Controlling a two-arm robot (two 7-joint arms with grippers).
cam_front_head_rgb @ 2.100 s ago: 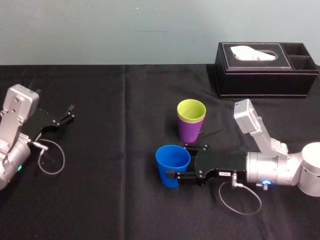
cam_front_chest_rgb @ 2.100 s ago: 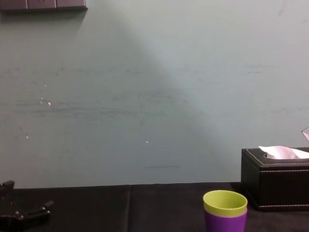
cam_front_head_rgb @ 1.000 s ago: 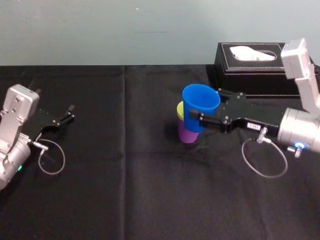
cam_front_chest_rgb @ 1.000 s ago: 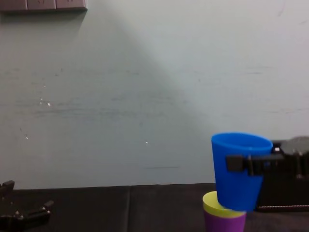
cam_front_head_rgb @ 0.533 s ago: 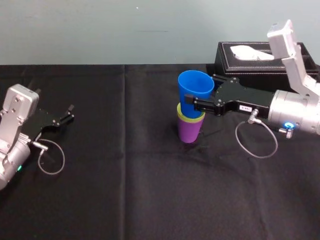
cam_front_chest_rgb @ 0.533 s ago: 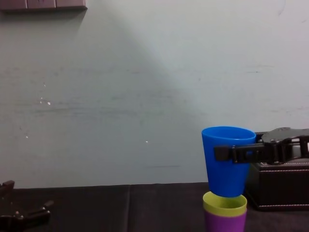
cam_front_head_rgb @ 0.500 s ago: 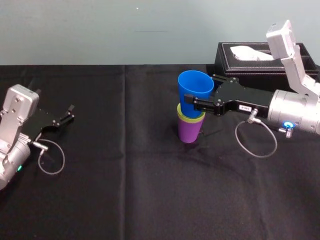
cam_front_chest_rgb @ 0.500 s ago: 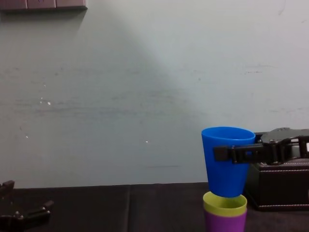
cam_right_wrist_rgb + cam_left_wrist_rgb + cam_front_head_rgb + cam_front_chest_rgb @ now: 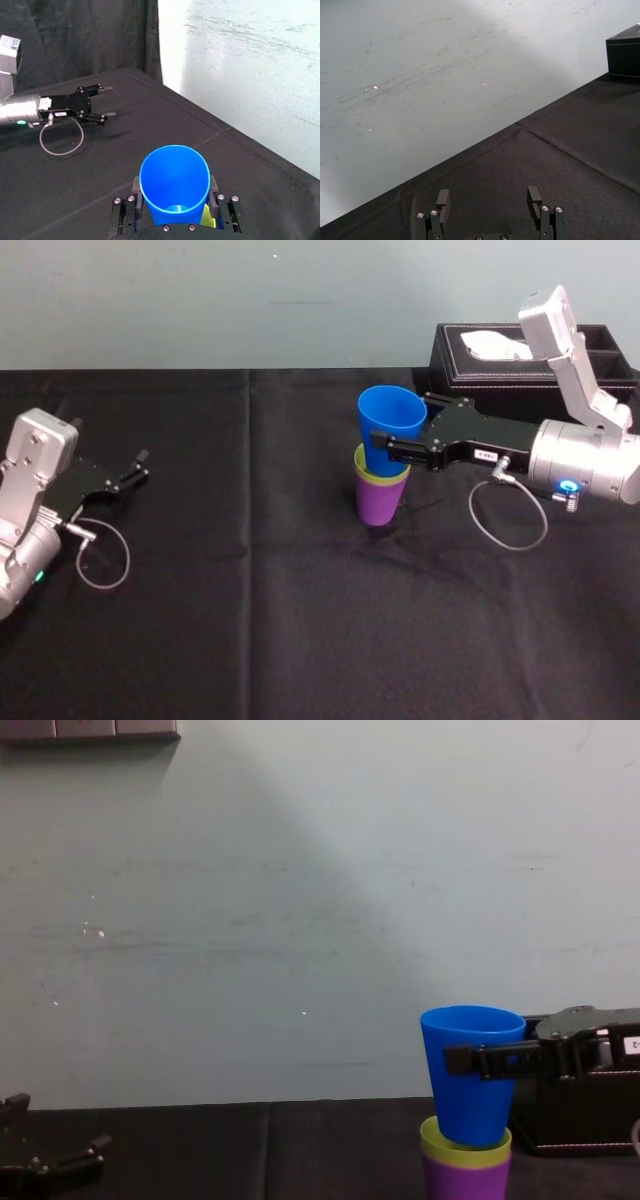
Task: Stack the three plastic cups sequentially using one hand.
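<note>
Tool (image 9: 396, 436) on right arm clamps blue cup (image 9: 388, 418), lower in yellow-green cup (image 9: 380, 478) than before; left tool (image 9: 142, 465) parked, spread.

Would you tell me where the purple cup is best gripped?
Probably its bare lower wall, approached level from the robot's right: the purple cup stands upright, the yellow-green cup hides its rim, and the right gripper holds the blue cup above.

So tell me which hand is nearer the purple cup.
Right. The right hand grips the blue cup directly above the purple cup; the left hand rests open, far off to its left.
</note>
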